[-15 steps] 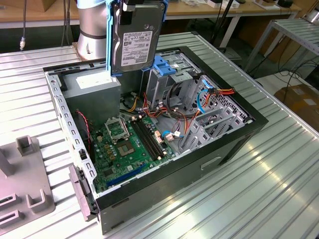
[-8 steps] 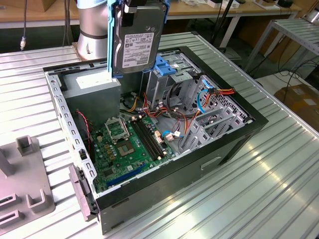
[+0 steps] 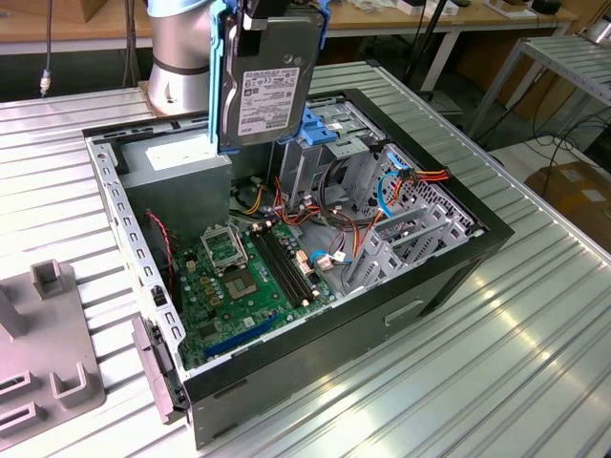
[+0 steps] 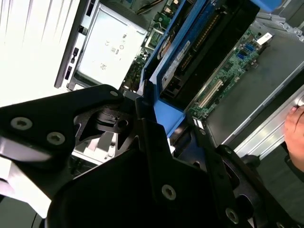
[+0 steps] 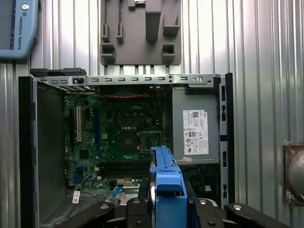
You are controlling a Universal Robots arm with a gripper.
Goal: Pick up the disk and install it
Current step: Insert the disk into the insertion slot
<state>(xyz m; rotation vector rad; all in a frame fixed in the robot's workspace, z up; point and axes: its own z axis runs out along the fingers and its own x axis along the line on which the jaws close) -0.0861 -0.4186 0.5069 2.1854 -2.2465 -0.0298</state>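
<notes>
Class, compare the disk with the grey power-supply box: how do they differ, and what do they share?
The disk stands on edge, held above the case in the pincer; the power-supply box lies seated inside the case. The disk is dark with blue rails; the box is plain grey. Both carry a white label.

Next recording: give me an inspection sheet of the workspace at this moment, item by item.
Surface: ribbed metal table, bearing an open computer case.
Job's things: disk hangs upright above the case, not yet seated.
Clutter: grey fixture block at the exterior view's left.
Grippers: gripper shut on the disk.
Cables: red, orange and blue wires inside the case.
Surroundings: workbench, cardboard box; a hand near the case in the second wrist view.
</notes>
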